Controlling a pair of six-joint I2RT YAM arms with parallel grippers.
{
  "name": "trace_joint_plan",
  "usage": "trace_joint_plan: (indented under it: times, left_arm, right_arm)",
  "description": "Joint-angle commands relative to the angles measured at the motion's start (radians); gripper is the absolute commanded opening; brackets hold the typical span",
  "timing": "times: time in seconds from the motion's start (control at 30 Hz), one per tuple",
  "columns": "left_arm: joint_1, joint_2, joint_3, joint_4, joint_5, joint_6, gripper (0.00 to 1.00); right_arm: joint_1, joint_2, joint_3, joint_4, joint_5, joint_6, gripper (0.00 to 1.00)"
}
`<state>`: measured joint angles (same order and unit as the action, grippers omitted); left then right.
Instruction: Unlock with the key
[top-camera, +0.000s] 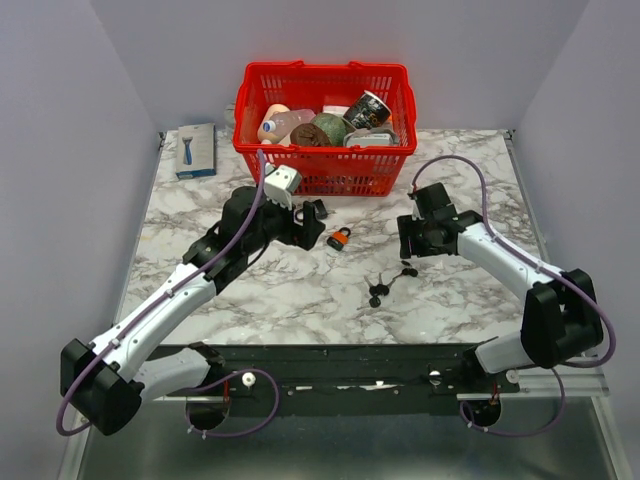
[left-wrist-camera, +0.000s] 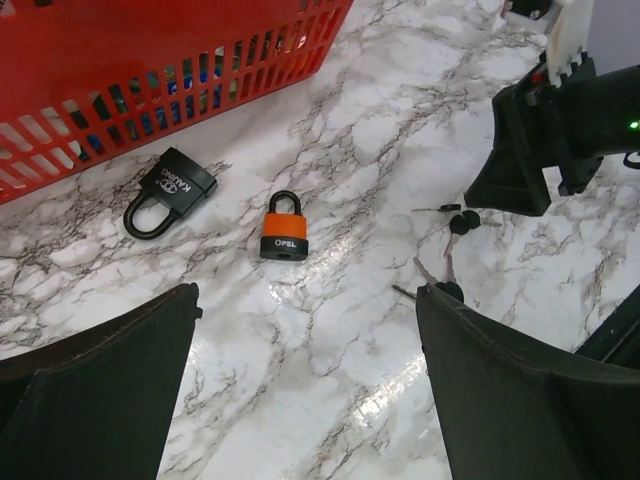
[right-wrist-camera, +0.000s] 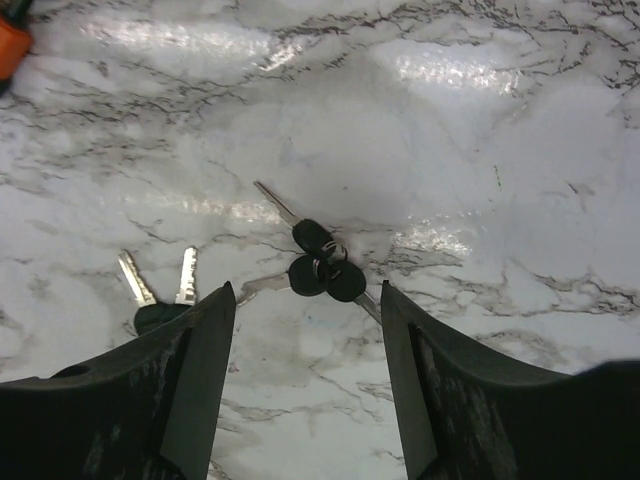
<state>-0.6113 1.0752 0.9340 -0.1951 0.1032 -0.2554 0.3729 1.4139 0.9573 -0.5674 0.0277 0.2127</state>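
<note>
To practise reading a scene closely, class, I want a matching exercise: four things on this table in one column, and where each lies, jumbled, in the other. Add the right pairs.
Things
1. orange padlock
2. black padlock
3. keys
4. blue box

Places
A. left of the basket, seen from the top view
B. just ahead of the right gripper
C. just in front of the basket, closest to it
D. between the black padlock and the keys

Pairs: 1-D, 2-C, 3-B, 4-A
</note>
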Motion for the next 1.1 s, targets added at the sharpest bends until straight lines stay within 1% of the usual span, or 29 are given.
trace_joint_plan:
  times: [0.0, 0.3, 0.37, 0.43, 0.7, 0.8, 0.83, 0.9, 1.0, 1.03, 1.07]
  left_arm:
    - [-0.010, -0.015, 0.008, 0.031, 0.041, -0.007, 0.97]
    - [-0.021, 0.014, 0.015, 0.023, 0.059, -0.019, 0.97]
    - [-0.019, 0.014, 0.015, 0.025, 0.059, -0.019, 0.97]
    - [-0.021, 0.014, 0.014, 0.023, 0.056, -0.019, 0.97]
    - [-0.021, 0.035, 0.020, 0.014, 0.059, -0.019, 0.97]
    - [-0.021, 0.045, 0.022, 0.013, 0.061, -0.019, 0.97]
    - [-0.024, 0.045, 0.023, 0.013, 0.059, -0.019, 0.97]
    - [-0.024, 0.048, 0.023, 0.011, 0.059, -0.019, 0.97]
    - [-0.022, 0.048, 0.025, 0.010, 0.061, -0.016, 0.97]
    - [-0.024, 0.048, 0.025, 0.011, 0.061, -0.016, 0.97]
    - [-0.025, 0.046, 0.025, 0.010, 0.061, -0.016, 0.97]
  right_arm:
    - [0.034, 0.065, 0.044, -0.066, 0.133, -0.061, 0.66]
    - [0.086, 0.178, 0.058, -0.017, 0.109, -0.110, 0.63]
    - [0.086, 0.209, 0.064, -0.008, 0.098, -0.113, 0.59]
    - [0.086, 0.224, 0.064, -0.003, 0.110, -0.115, 0.56]
    - [0.086, 0.261, 0.061, 0.034, 0.163, -0.133, 0.52]
    - [0.086, 0.269, 0.064, 0.041, 0.149, -0.141, 0.45]
    - [0.086, 0.272, 0.064, 0.044, 0.131, -0.141, 0.42]
    - [0.086, 0.272, 0.064, 0.043, 0.115, -0.141, 0.39]
    - [0.086, 0.270, 0.063, 0.049, 0.103, -0.139, 0.30]
    - [0.086, 0.269, 0.064, 0.050, 0.092, -0.141, 0.21]
    - [0.086, 0.266, 0.063, 0.052, 0.089, -0.138, 0.15]
